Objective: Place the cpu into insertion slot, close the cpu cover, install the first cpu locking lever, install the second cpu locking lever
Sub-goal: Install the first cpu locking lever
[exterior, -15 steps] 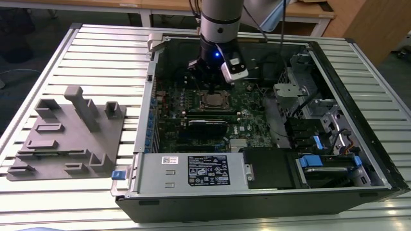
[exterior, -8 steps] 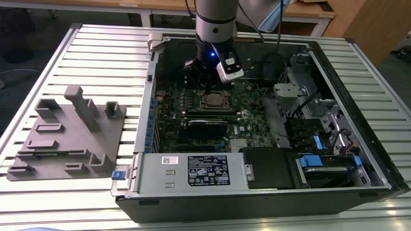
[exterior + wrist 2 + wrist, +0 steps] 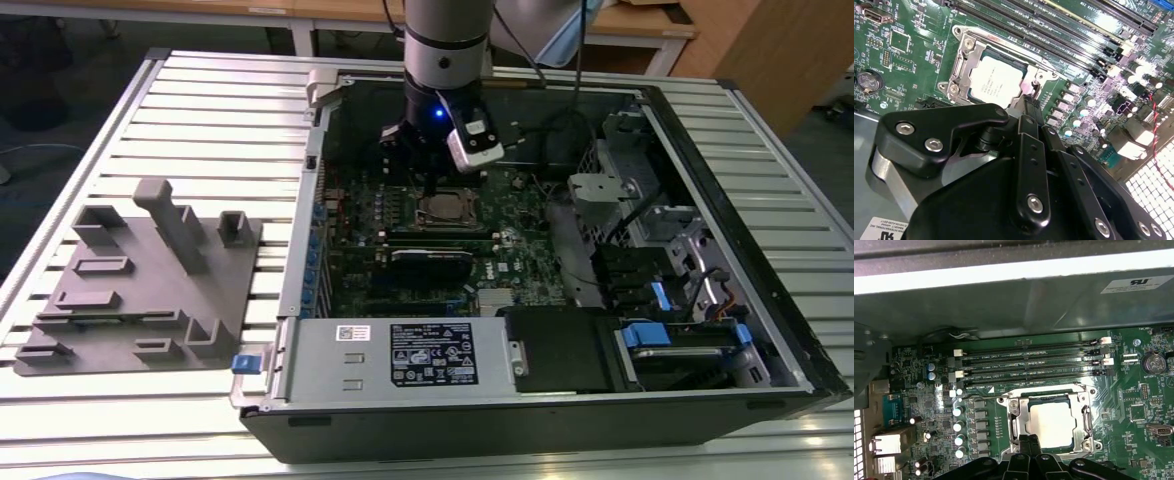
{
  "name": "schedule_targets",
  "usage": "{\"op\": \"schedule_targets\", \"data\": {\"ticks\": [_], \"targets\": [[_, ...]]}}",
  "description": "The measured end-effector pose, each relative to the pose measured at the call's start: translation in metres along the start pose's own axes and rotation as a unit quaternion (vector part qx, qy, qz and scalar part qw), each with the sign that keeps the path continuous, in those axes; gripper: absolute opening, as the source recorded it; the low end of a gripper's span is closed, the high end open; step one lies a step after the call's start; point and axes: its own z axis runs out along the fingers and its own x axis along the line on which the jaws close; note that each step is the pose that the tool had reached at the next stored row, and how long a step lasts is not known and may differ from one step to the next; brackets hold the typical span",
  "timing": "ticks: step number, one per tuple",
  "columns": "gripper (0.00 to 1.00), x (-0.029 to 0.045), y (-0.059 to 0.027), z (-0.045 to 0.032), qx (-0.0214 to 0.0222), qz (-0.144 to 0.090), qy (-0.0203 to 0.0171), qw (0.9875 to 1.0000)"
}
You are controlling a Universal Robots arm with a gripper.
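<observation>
An open computer case point(image 3: 561, 410) lies on the slatted metal tabletop point(image 3: 200, 100), toward its edge at the exterior view's right. Inside are a green motherboard point(image 3: 527, 215), long black memory slots point(image 3: 1029, 365) and a labelled silver power supply point(image 3: 400, 355). A grey moulded fixture point(image 3: 134, 290) sits near the opposite edge, apart from the case.

A robotics lab: slatted metal bench point(image 3: 200, 110), opened computer case point(image 3: 534, 425), robot arm point(image 3: 447, 45).

The gripper point(image 3: 1028, 101) tip sits beside the cpu cover point(image 3: 961, 65) framing the cpu point(image 3: 996, 80).
</observation>
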Motion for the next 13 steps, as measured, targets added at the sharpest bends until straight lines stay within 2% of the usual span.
{"op": "schedule_targets", "data": {"ticks": [8, 13], "targets": [[0.11, -0.0001, 0.0004, -0.0067, 0.0, 0.0, 0.0, 1.0], [0.11, -0.0001, 0.0004, -0.0074, 0.0, 0.0, 0.0, 1.0]]}}
